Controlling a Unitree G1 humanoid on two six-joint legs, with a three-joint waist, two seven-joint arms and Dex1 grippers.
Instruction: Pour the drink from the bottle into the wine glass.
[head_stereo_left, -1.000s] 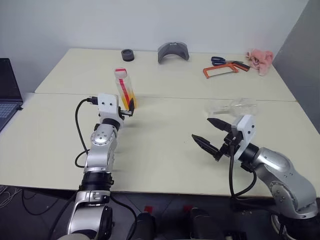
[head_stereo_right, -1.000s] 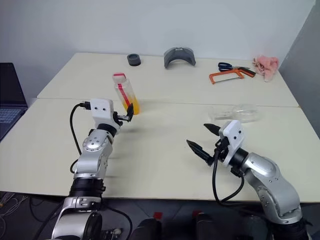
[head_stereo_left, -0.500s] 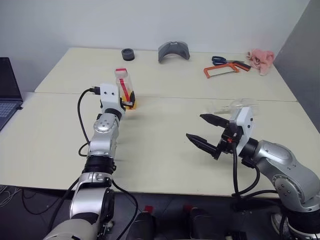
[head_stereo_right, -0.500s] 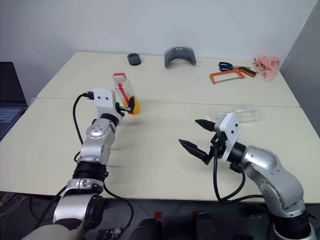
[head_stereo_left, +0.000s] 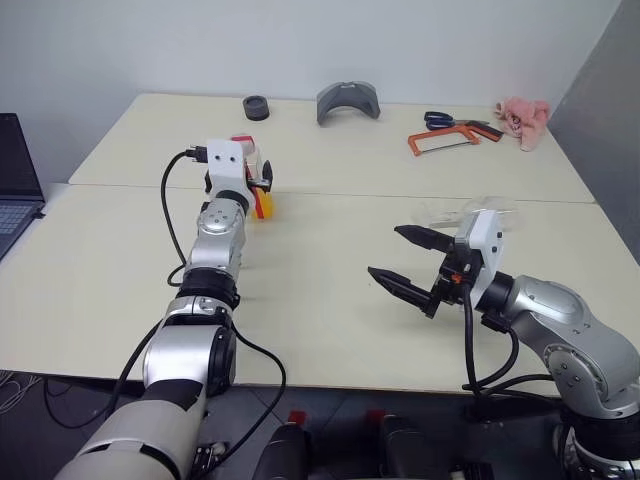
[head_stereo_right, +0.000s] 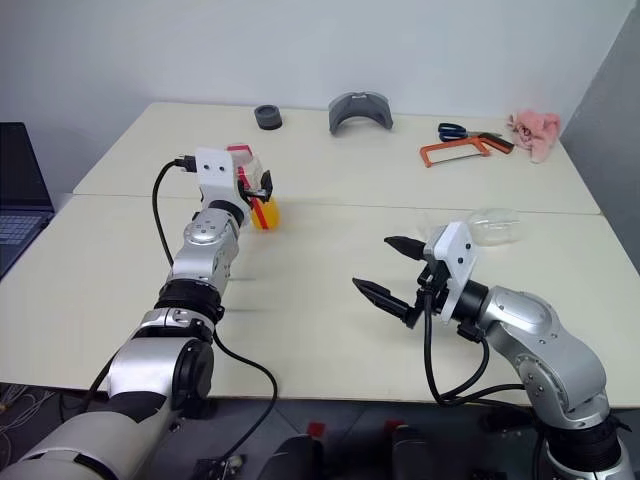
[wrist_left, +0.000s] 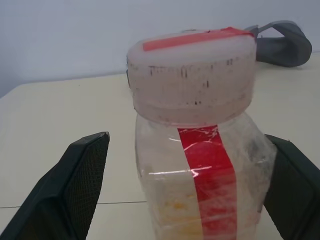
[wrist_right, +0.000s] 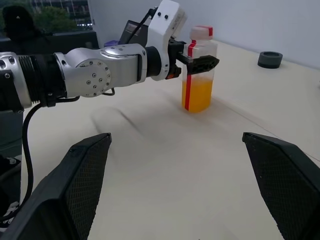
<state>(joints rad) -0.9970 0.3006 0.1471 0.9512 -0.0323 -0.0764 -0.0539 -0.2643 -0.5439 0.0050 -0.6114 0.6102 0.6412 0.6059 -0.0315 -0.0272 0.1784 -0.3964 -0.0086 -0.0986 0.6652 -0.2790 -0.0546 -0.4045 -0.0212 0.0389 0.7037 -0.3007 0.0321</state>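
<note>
1. Now the left pincer (wrist_right: 200, 62) stands wide open around the upper part of the bottle (wrist_right: 198, 70), one finger (wrist_left: 75, 185) on each side of it, with a gap showing between only the left finger and the plastic in the left wrist view.
2. Upright on the table (head_stereo_left: 330, 300), the bottle sits at the far left of the near table half, just by the seam where a second table joins.
3. Its cap (wrist_left: 192, 72) is on, white with a red strip across the top, and a red label strip runs down the body.
4. Only the lower part of the bottle holds the drink (wrist_right: 197, 95), bright orange.
5. Over the near right of the table the right pincer (head_stereo_left: 405, 262) hovers with its jaws spread wide and nothing between them, pointing left toward the bottle but well apart from it.
6. Just beyond the right pincer lies the glass (head_stereo_right: 492, 224), on its side on the table, partly hidden by the white wrist housing.
7. Along the far edge of the far table are a small black ring (head_stereo_left: 256, 108), a grey curved piece (head_stereo_left: 347, 102), an orange hacksaw (head_stereo_left: 440, 142) with scissors (head_stereo_left: 436, 121) beside it, and a pink cloth (head_stereo_left: 522, 110) at the far right.
8. At the left edge a laptop (head_stereo_left: 17, 190) shows in part.
</note>
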